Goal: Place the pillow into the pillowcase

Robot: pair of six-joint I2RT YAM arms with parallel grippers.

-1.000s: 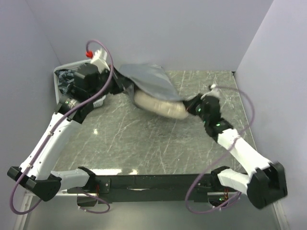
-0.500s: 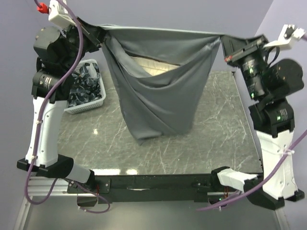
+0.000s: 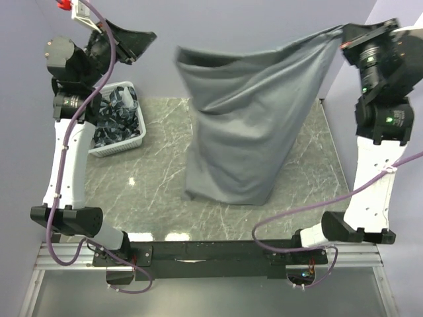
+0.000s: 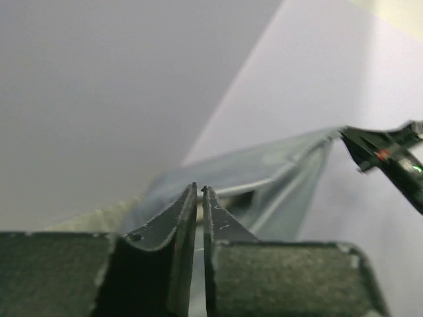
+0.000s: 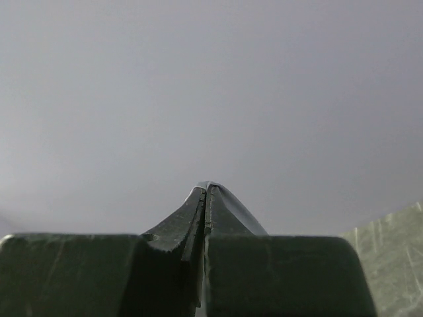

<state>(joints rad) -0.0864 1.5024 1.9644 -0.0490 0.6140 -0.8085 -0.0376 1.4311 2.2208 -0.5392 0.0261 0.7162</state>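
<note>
The grey pillowcase hangs upright from its top right corner, its bottom resting on the table. My right gripper is raised high at the right and shut on that corner. In the right wrist view grey cloth wraps over the tip of the shut right gripper. My left gripper is raised at the top left, shut and empty, away from the sack's free left corner. In the left wrist view the left gripper points at the sack's mouth. The pillow is hidden; the sack's lower part bulges.
A white basket with dark blue-and-white patterned cloths stands at the back left of the marble table. Purple-grey walls close in on the left, back and right. Both arms stand tall near the side walls.
Half a second ago both grippers held the sack's mouth stretched wide. Now my left gripper has let go, and the sack hangs from my right gripper alone, shifted right.
</note>
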